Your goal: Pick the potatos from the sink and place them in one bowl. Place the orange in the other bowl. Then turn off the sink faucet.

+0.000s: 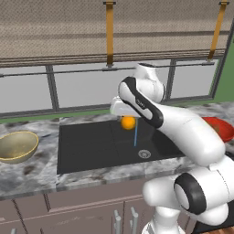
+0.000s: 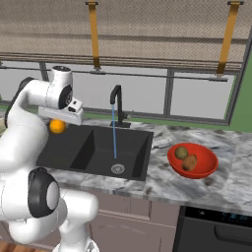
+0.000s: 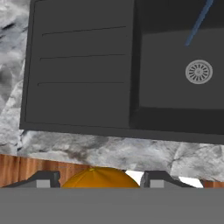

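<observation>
We find both potatos [image 2: 185, 157] resting in the red bowl [image 2: 209, 167]. The gripper [image 2: 59, 122] clasps the orange [image 2: 57, 126] above the sink [image 2: 93, 147]. Outstanding: delivery to the tan-yellow bowl [image 1: 18, 146]; the faucet [image 2: 117, 106] runs.

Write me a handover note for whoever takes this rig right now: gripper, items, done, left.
Gripper: shut on the orange, held above the sink.
Potatoes: both in the red bowl on the counter right of the sink. Done.
Tan-yellow bowl: on the counter left of the sink, nothing seen in it.
Faucet: water running.
Left: put the orange in the tan-yellow bowl, turn the faucet off.
</observation>
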